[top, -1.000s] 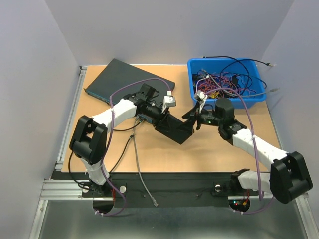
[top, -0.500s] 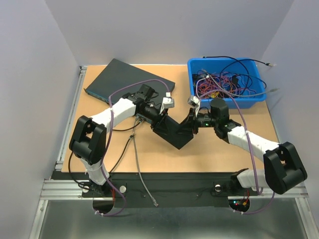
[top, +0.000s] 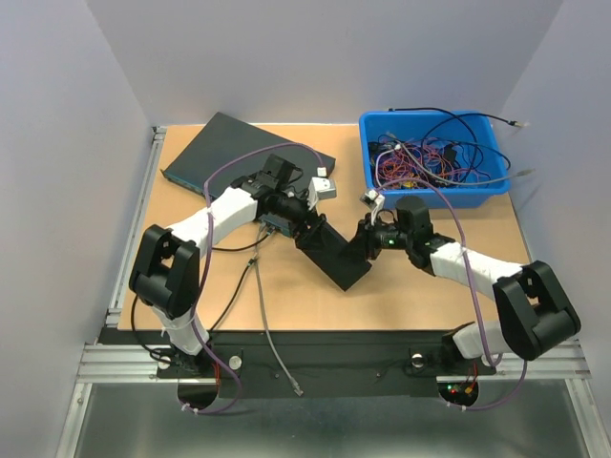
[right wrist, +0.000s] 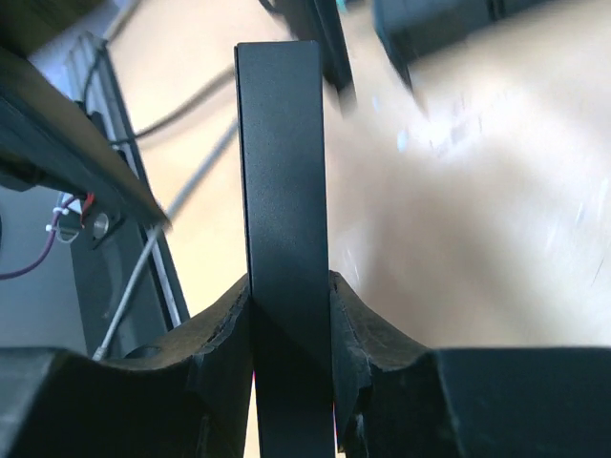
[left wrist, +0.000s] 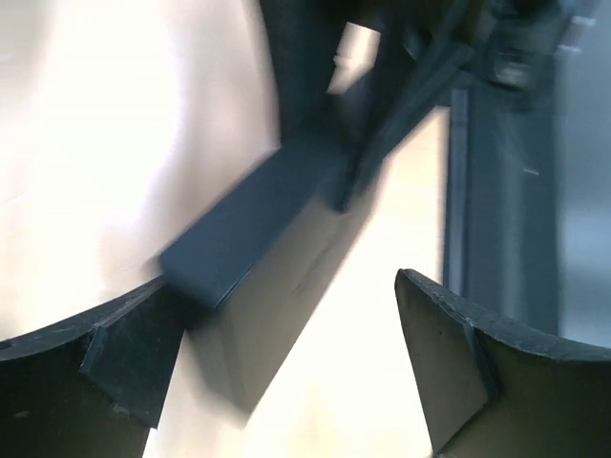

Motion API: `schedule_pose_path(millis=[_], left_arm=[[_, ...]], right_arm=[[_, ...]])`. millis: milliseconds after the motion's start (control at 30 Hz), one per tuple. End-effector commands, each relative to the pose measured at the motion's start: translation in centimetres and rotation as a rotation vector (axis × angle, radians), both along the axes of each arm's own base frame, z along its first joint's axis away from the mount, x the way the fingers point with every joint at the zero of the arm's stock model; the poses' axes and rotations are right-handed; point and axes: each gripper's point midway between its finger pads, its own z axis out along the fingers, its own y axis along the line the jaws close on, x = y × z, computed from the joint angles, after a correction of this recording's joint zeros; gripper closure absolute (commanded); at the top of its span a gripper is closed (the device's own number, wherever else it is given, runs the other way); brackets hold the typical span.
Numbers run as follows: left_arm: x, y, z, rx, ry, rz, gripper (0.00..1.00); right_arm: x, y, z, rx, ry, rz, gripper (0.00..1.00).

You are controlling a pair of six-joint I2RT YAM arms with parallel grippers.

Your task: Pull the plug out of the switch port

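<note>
Right arm has come down over the last second, and the small black switch [top: 336, 256] swung round a bit with it, its near end now lower on the table.

Right gripper [top: 366, 243] is clamped down on the switch. In the right wrist view its fingers [right wrist: 221, 329] are pressed against both faces of the thin black slab [right wrist: 284, 191], which sticks straight out ahead of the jaws, no gap on either side.

Left gripper [top: 299, 227] sits at the other end of the switch, and I've got it spread wide. In the left wrist view the fingers [left wrist: 449, 363] are well apart, with the dark box [left wrist: 253, 239] running out ahead between them. One corner sits right up against one finger, and the other finger is clear of it. It's not gripping anything.

I honestly can't make out the plug itself. A black cable [top: 234, 248] runs in just behind the left gripper, and its end is at the edge of the bigger switch there. The left wrist view is too blurred to pick out a port.

Beyond the left gripper is a bigger flat switch [top: 229, 148], and beyond the right one a blue bin [top: 439, 198] of tangled wires. A grey cable [top: 263, 310] trails back toward the arm bases.
</note>
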Motion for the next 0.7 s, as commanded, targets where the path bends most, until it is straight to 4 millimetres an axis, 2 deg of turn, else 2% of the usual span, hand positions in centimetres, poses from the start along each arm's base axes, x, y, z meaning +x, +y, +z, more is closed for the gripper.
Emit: schedule_pose_path(millis=[0,200,233,300,433,467,533,567,667], left_arm=[[4.6,1.1,3.5,0.029,-0.185,0.183,0.01],[7.0,4.0,5.0,0.025,-0.202,0.299,0.01],[7.6,4.9,5.5,0.023,-0.215,0.327,0.01],[8.3,5.9,5.8,0.024,-0.228,0.36,0.01],[9.1,7.9,6.4,0.018,-0.243,0.407,0.01],[9.2,8.4,6.2,0.025,-0.243,0.421,0.01],[9.5,9.0,6.3,0.038,-0.26,0.44,0.01],[9.5,9.3,5.9,0.047,-0.263,0.446,0.01],[9.6,10.0,5.2,0.086,-0.289,0.467,0.01]], right_arm=[[0.1,-0.3,-2.2,-0.028,0.103,-0.073,1.0],[-0.1,0.0,-4.6,-0.051,0.277,-0.097,0.99],[-0.5,-0.1,-5.8,-0.069,0.344,-0.1,1.0],[-0.5,-0.1,-6.7,-0.089,0.4,-0.119,1.0],[0.5,-0.7,-8.9,-0.143,0.46,-0.211,0.99],[0.9,-0.9,-9.7,-0.164,0.472,-0.246,0.9],[1.4,-1.2,-10.5,-0.188,0.477,-0.282,0.84],[1.6,-1.4,-10.9,-0.202,0.477,-0.297,0.75],[2.5,-2.3,-11.8,-0.251,0.459,-0.365,0.69]])
